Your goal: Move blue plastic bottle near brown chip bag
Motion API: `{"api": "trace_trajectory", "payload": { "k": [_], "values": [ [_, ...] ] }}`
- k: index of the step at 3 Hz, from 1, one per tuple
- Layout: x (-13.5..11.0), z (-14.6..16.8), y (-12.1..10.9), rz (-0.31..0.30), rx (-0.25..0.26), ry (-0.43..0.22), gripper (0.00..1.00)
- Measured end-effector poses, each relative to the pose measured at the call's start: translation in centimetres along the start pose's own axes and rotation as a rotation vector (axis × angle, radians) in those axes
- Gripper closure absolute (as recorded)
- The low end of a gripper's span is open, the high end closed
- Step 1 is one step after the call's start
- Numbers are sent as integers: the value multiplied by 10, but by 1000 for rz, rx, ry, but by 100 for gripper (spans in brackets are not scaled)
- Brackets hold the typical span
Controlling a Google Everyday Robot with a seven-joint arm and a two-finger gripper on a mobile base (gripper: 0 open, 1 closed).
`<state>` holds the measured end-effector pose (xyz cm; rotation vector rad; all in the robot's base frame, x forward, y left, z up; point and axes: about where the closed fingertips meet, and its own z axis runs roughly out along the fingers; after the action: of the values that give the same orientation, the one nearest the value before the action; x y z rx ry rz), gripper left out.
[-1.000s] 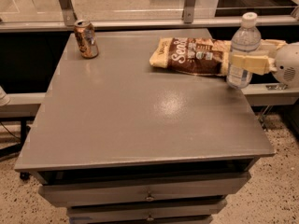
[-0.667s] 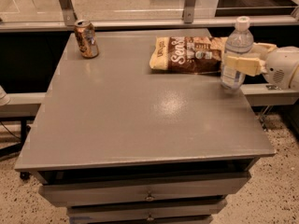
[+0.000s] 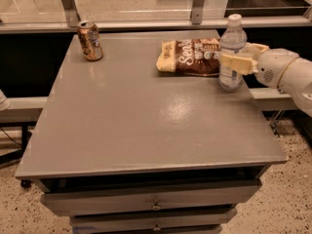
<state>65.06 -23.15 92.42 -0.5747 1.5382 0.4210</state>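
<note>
**Bottle gripped beside the chip bag**

The gripper (image 3: 237, 58) reaches in from the right, clenched on the blue plastic bottle (image 3: 231, 40). The bottle stands upright at the grey table's (image 3: 146, 126) right edge, just beside the brown chip bag (image 3: 189, 57). A brown soda can (image 3: 90, 40) stands far left.

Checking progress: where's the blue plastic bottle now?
Camera view: the blue plastic bottle is upright at the table's far right, just right of the brown chip bag, gripped by the pincer reaching from the right.

Cream gripper (image 3: 234, 58) (right edge) — white arm (image 3: 292, 74)
</note>
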Motion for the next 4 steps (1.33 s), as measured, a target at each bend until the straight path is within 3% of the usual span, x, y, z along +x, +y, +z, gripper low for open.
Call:
{"api": "trace_trajectory", "payload": {
  "k": [2, 4],
  "values": [
    [1, 9, -6, -4, 4, -9, 100],
    [-8, -14, -18, 8, 63, -81, 100]
  ]
}}
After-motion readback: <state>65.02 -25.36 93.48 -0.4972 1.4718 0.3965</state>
